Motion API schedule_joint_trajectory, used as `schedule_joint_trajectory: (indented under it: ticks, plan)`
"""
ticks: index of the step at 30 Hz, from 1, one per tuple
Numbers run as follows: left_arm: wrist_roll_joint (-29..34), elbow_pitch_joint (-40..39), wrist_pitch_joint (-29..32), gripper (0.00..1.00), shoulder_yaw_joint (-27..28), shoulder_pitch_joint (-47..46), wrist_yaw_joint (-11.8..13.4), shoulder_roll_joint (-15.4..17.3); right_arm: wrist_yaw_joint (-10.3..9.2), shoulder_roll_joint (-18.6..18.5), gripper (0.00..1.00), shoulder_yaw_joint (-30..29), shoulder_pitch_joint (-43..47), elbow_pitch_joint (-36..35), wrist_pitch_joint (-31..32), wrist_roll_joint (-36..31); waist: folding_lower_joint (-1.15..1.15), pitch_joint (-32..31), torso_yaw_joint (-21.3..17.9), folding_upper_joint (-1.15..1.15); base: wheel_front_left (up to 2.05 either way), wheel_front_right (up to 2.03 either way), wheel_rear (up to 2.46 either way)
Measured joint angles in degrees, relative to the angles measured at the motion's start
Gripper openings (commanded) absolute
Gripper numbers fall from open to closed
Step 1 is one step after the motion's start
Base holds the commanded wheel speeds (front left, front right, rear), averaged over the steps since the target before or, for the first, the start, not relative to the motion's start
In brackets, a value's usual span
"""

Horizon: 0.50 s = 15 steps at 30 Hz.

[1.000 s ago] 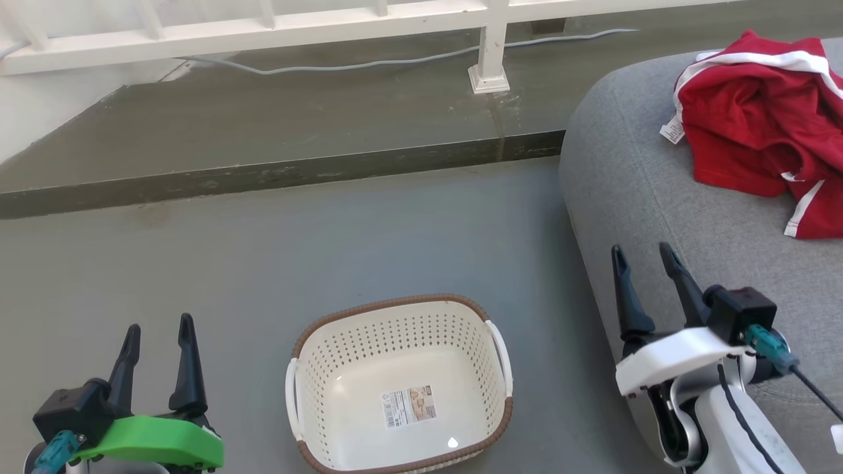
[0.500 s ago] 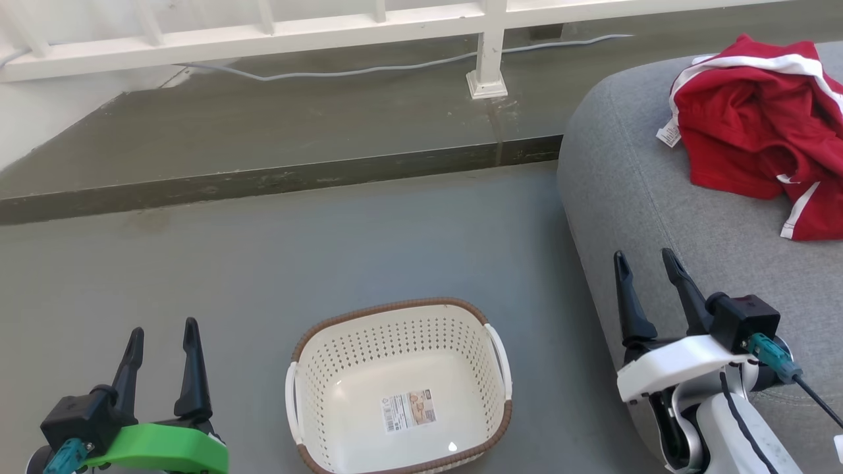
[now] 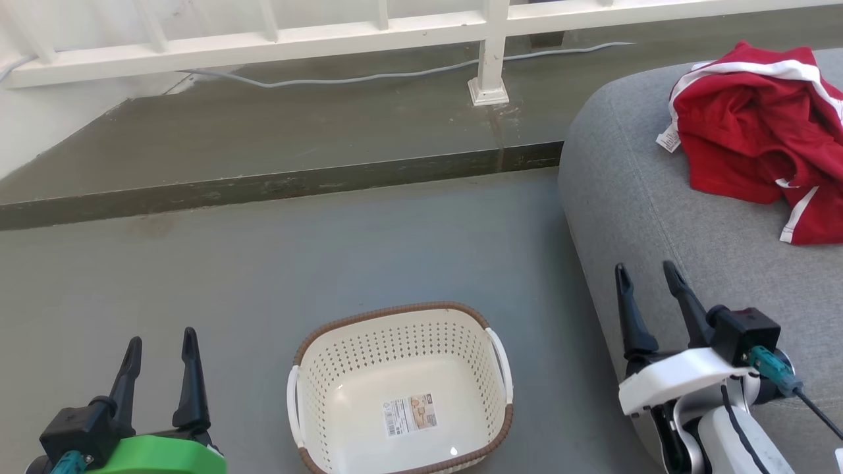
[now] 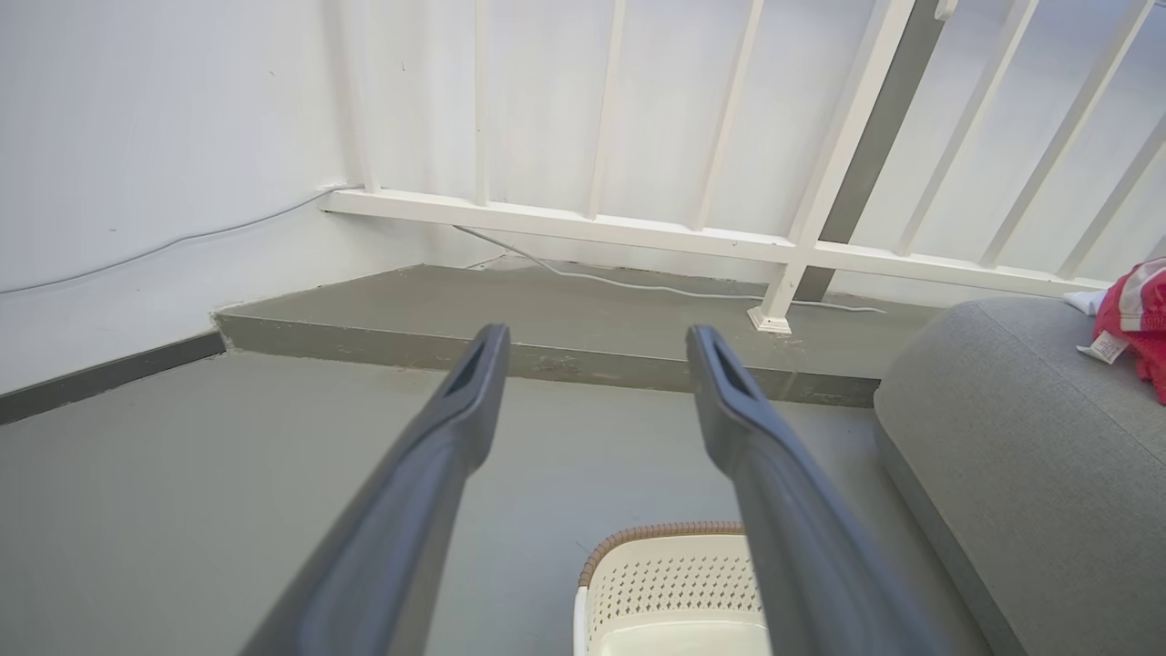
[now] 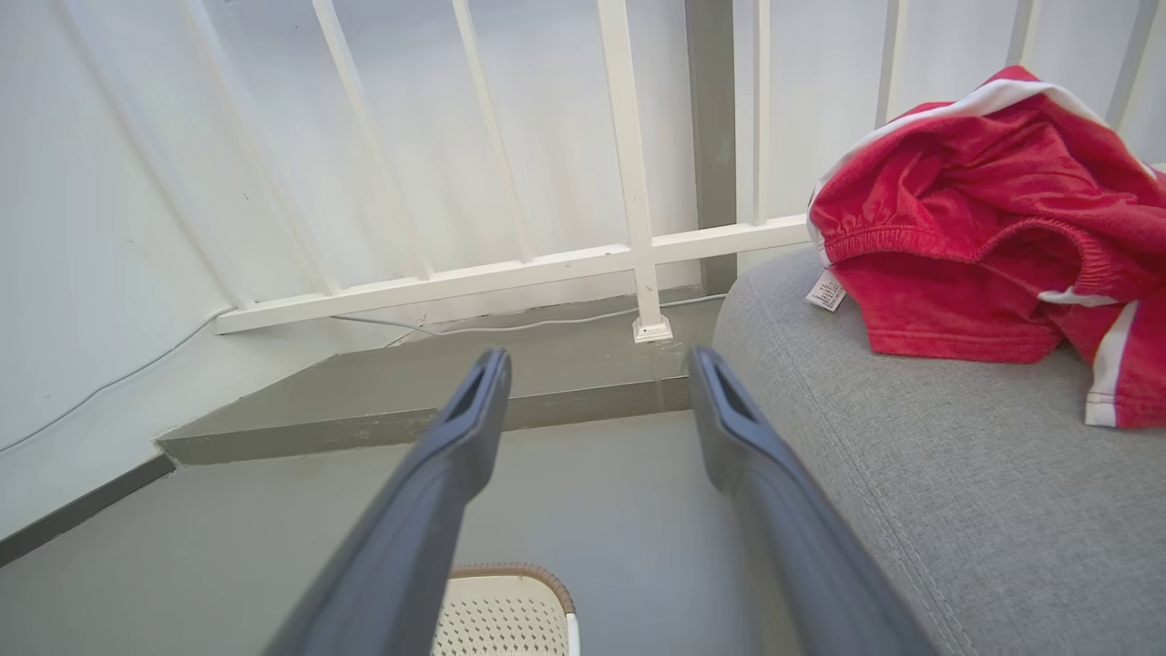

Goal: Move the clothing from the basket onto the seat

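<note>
Left gripper [image 3: 162, 338]: fingers spread wide with nothing between them, above the floor [image 3: 329, 250] to the left of the basket [image 3: 395, 342].
Right gripper [image 3: 644, 268]: fingers spread wide, nothing held, by the near edge of the seat [image 3: 658, 217].
Clothing [image 3: 744, 125]: crumpled red heap with white trim, lying on top of the seat, well apart from both grippers.
Basket: upright on the floor between the grippers, with a paper label [image 3: 411, 415] on its bottom.
Seat: grey cushion just right of the basket.
</note>
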Motion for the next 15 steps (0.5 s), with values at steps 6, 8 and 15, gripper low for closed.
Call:
schedule_joint_trajectory:
  ticks: [6,8,15]
  plan:
    - [0.1,-0.3,0.0,1.0,0.2,0.1,-0.2,-0.4,-0.01,0.1,1.0,-0.1,0.4,-0.4,0.0,0.0,0.0,0.1,0.0,0.0,0.0,0.0,0.0]
    - [0.2,-0.3,0.0,1.0,0.3,0.1,-0.2,-0.5,-0.01,0.1,1.0,-0.2,0.4,-0.5,0.0,0.0,0.0,0.1,0.0,0.0,0.0,0.0,0.0]
    - [0.9,1.0,0.2,0.0,-0.1,0.2,-0.7,-2.1,0.03,0.5,0.0,-0.2,0.9,1.0,0.1,0.0,0.0,0.2,0.0,0.0,0.0,0.0,0.0]
